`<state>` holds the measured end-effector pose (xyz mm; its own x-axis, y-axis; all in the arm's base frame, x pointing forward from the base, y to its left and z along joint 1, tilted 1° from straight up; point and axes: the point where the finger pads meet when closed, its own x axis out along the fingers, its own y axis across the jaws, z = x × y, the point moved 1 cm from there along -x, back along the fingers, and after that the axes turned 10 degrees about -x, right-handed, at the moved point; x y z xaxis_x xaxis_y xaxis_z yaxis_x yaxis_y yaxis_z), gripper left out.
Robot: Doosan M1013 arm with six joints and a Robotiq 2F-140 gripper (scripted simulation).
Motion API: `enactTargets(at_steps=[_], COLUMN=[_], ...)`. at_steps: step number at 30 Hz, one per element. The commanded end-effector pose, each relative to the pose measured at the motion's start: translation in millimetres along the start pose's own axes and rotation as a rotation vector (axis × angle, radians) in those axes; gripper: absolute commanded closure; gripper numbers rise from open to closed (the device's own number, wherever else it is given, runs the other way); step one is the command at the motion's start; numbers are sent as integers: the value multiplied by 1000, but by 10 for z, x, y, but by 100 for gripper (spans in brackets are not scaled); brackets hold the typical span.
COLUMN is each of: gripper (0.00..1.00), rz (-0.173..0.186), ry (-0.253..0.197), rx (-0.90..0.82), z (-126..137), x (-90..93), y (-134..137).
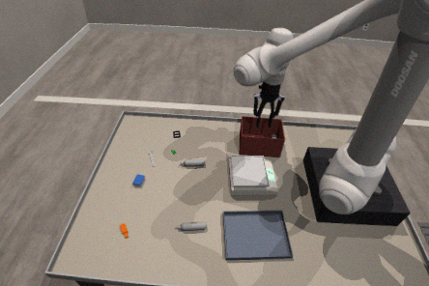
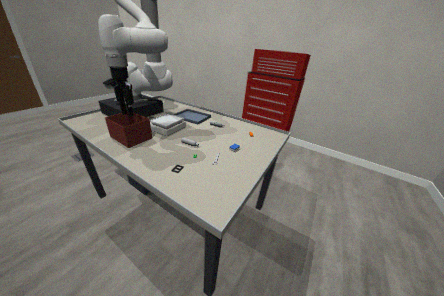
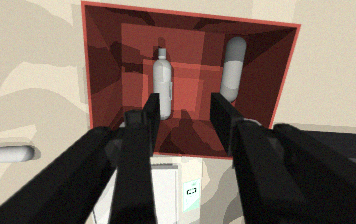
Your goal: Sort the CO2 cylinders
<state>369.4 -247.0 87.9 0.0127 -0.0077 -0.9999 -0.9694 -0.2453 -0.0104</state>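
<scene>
My gripper (image 1: 268, 123) (image 2: 127, 109) (image 3: 185, 106) hangs over the red scrap bin (image 1: 259, 145) (image 2: 131, 132) (image 3: 107, 75), fingers parted with nothing between them. Two grey CO2 cylinders lie inside the bin: one (image 3: 162, 82) just ahead of my left finger, the other (image 3: 232, 70) (image 1: 274, 135) by the right wall. Two more cylinders lie on the table: one (image 1: 194, 163) (image 2: 189, 142) (image 3: 12, 152) left of the scale (image 1: 249, 174) (image 2: 167, 122) (image 3: 165, 195), one (image 1: 193, 226) (image 2: 216, 123) left of the blue-grey tray (image 1: 257, 237) (image 2: 192, 116), which holds nothing.
Small items lie on the table's left half: a blue block (image 1: 138, 180), an orange piece (image 1: 124, 230), a green bit (image 1: 173, 152) and a black square (image 1: 176, 134). The robot's black base (image 1: 397, 208) stands right of the scale. A red tool cabinet (image 2: 273, 87) stands beyond the table.
</scene>
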Motion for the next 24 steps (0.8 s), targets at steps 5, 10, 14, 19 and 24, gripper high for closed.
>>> enactTargets(at_steps=[5, 10, 14, 19, 24], gripper=[61, 61, 61, 61, 61], rz=[-5, -5, -4, -5, -6], ry=[-1, -1, -2, 0, 0], rx=[-4, -4, -4, -4, -4], z=[8, 8, 9, -4, -5], x=[17, 16, 2, -70, -169], y=[-12, -12, -11, -22, -21])
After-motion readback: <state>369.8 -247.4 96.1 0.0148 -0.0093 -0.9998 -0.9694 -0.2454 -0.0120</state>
